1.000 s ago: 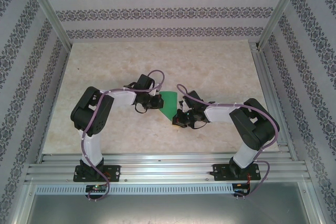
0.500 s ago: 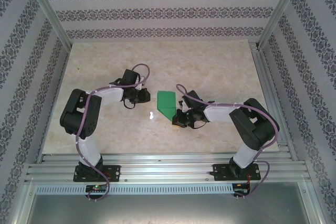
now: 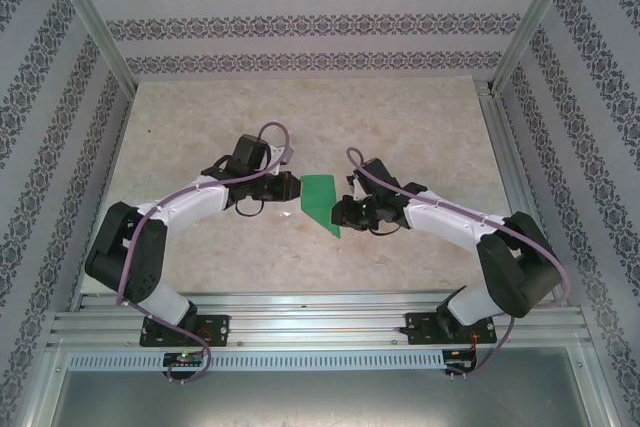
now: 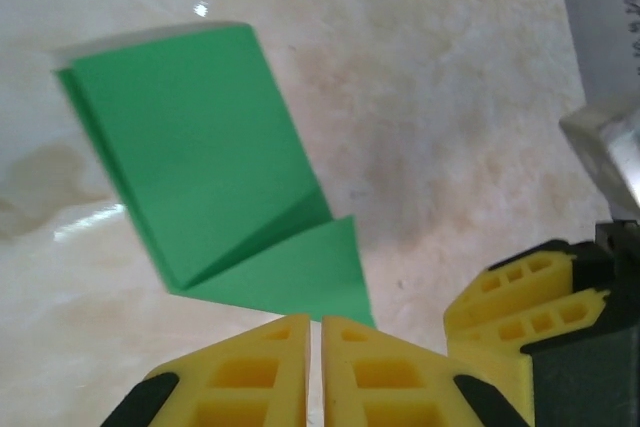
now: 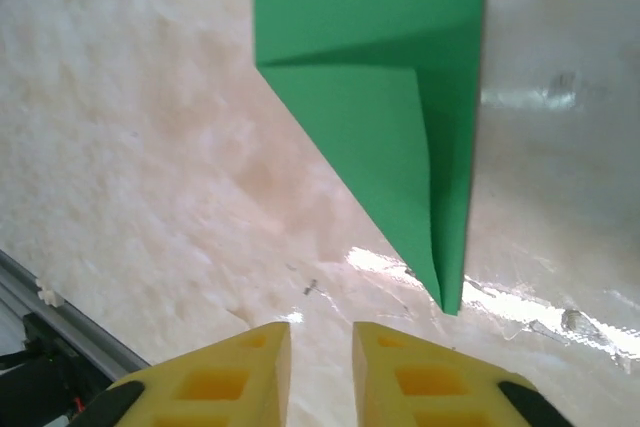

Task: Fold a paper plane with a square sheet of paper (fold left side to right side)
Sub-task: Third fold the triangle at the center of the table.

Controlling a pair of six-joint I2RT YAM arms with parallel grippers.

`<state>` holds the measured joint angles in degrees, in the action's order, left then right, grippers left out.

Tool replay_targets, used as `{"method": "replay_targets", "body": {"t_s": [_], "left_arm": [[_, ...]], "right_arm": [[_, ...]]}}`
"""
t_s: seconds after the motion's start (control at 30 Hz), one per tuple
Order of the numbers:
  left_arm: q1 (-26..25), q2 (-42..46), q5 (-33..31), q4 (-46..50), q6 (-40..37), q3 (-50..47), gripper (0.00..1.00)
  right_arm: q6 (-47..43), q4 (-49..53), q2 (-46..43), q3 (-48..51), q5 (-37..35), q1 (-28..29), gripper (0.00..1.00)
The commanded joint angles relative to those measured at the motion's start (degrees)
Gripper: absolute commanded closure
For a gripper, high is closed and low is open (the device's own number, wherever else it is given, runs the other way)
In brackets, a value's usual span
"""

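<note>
While both arms reach inward over the table (image 3: 400,117), the folded green paper (image 3: 320,197) lies flat near its middle in the top view. The paper is broad at its 12 o'clock end and tapers to a point at about 5 o'clock.

The left claw (image 3: 293,187) sits at the paper's 9 o'clock, just beside its edge. In the left wrist view the left claw (image 4: 315,322) has its yellow fingers (image 4: 250,367) drawn together, with only a thin slit between them and nothing held. The paper (image 4: 220,167) lies just beyond the fingertips (whether a corner touches them cannot be told).

The right claw (image 3: 338,212) sits at the paper's 4 o'clock, near the pointed end. In the right wrist view the right claw (image 5: 320,332) is slightly parted, with bare table showing through the gap and nothing in its hold. The paper (image 5: 370,77) lies ahead at 12 o'clock, its creases visible and its point aimed back towards the fingers but clear of them.
</note>
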<state>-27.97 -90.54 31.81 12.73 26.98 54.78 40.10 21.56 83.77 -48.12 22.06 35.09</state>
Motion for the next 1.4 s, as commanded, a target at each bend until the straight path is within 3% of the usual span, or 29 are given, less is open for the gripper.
{"method": "replay_targets", "body": {"t_s": [0.0,0.2,0.5,0.97,1.37], "left_arm": [[-2.9,-3.1,3.5,-3.1,1.8,1.1,0.89],[-3.4,-12.1,3.8,-5.2,2.6,3.8,0.93],[-3.4,-19.1,0.8,-4.6,2.0,6.2,0.95],[-3.4,-20.4,-4.3,-2.3,0.0,3.2,0.96],[-3.5,-21.1,-6.4,-1.5,-0.5,2.8,0.97]], "right_arm": [[-1.6,4.2,-0.9,-2.3,-2.6,-0.9,0.85],[2.0,-2.0,3.8,-2.4,-0.2,0.2,0.97],[5.0,-8.3,13.0,-4.8,1.2,1.8,1.0],[3.8,-7.7,21.2,-7.8,1.2,2.7,1.0],[2.6,-7.0,19.5,1.0,-0.3,1.6,1.0]]}}
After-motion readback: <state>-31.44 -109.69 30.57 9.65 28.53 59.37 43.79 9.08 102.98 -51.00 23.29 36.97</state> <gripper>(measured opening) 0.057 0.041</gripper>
